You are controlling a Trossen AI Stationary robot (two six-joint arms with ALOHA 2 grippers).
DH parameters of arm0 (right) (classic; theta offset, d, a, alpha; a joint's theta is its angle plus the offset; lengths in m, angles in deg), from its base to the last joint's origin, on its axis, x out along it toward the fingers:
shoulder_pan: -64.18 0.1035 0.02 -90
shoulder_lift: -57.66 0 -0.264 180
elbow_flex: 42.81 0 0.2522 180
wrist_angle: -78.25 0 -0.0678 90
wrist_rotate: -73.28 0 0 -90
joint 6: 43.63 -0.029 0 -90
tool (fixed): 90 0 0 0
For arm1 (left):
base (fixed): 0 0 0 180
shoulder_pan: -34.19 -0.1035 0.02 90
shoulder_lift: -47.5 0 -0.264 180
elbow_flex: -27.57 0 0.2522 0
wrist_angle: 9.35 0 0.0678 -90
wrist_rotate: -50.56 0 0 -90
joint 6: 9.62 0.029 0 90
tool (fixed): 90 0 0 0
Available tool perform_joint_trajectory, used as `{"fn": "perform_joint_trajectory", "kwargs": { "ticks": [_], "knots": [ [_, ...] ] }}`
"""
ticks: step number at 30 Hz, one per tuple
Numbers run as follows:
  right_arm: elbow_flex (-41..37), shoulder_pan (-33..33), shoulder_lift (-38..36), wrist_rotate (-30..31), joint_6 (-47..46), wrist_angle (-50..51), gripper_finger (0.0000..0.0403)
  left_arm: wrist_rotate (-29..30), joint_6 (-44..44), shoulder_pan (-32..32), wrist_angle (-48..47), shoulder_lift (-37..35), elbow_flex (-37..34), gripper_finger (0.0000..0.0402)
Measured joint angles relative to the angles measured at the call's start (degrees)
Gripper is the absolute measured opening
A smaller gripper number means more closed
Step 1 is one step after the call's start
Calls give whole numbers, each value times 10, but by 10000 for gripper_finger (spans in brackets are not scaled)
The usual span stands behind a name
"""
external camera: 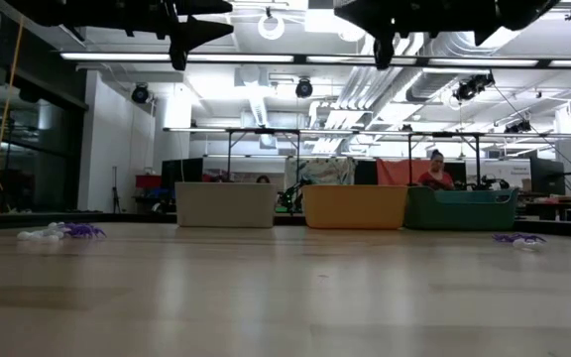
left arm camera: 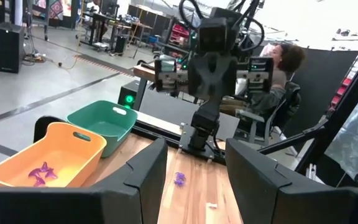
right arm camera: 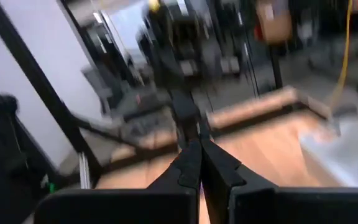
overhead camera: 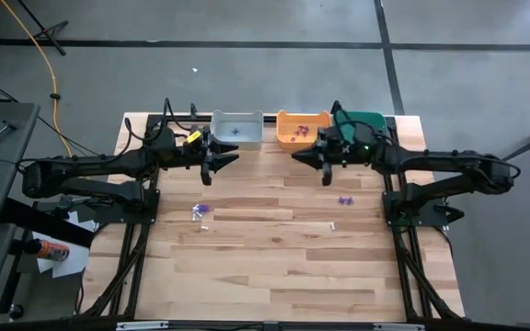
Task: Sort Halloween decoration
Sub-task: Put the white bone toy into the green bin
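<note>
Grey bin, orange bin, teal bin, purple trinkets.

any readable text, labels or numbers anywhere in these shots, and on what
None can be read.
Grey bin, orange bin, teal bin: no lettering visible.
Papers at the table's left edge: any print is too small to read.
Right wrist view: too blurred for any text.

Grey bin, orange bin, teal bin
</note>
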Motion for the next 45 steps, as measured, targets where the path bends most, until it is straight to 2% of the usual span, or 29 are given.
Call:
{"fn": "perform_joint_trajectory", "kwargs": {
  "ticks": [2,10,13,17,23,30,36,40,45],
  "knots": [
    [-9,0,0,0,15,-39,1,0,0,0,0,0,0,154],
    [-10,0,0,0,36,-25,1,-2,52,2,0,0,0,147],
    [-10,0,0,0,36,-25,0,-5,83,10,0,0,0,106],
    [-10,0,0,0,31,-25,0,-6,94,14,-2,0,0,17],
    [-10,0,0,0,30,-25,0,-7,94,14,-11,0,0,2],
    [-10,0,0,0,30,-21,0,-6,95,14,-11,-2,0,4],
    [-10,0,1,0,30,-21,0,14,81,8,-27,-2,0,30],
    [-10,0,1,0,25,-21,0,15,101,8,-118,-2,46,73],
    [-10,0,1,0,23,-21,0,14,144,11,-326,4,152,139]
  ]
}}
